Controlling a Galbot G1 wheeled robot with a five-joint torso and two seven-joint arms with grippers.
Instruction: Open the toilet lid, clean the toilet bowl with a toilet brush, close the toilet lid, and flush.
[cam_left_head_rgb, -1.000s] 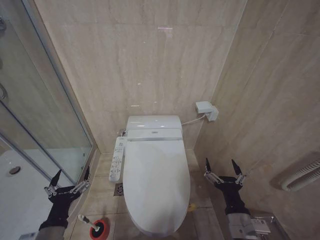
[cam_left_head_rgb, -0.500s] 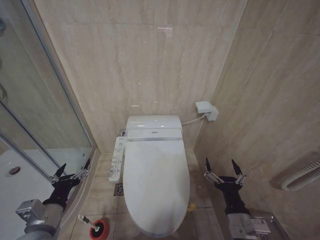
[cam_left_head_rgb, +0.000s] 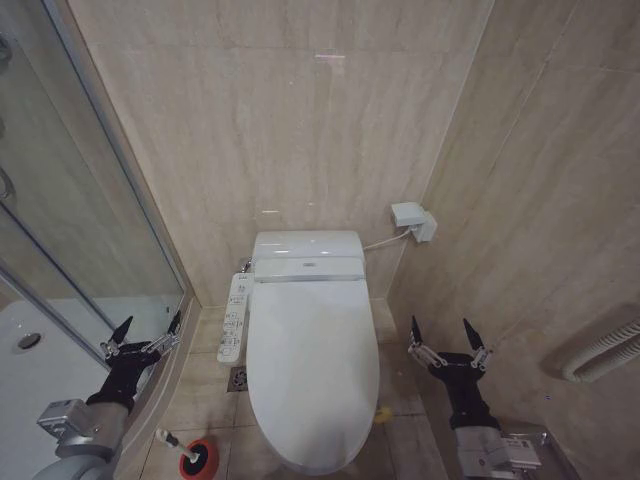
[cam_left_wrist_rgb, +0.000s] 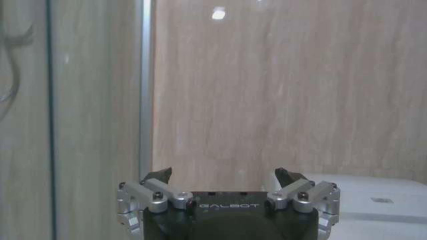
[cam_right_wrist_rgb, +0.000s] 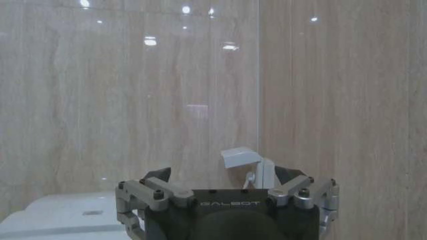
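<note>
Left claw (cam_left_head_rgb: 148, 330) spread beside shower glass (cam_left_head_rgb: 70, 230).

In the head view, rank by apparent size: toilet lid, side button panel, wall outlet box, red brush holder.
1. toilet lid
2. button panel
3. wall outlet box and red brush holder: look alike, unranked.

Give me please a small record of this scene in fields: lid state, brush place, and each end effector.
toilet lid: closed, lying flat over the toilet bowl
toilet brush: standing in red holder on the floor, left of the bowl
left end effector: open, holds nothing, near the shower glass
right end effector: open, holds nothing, right of the bowl
</note>
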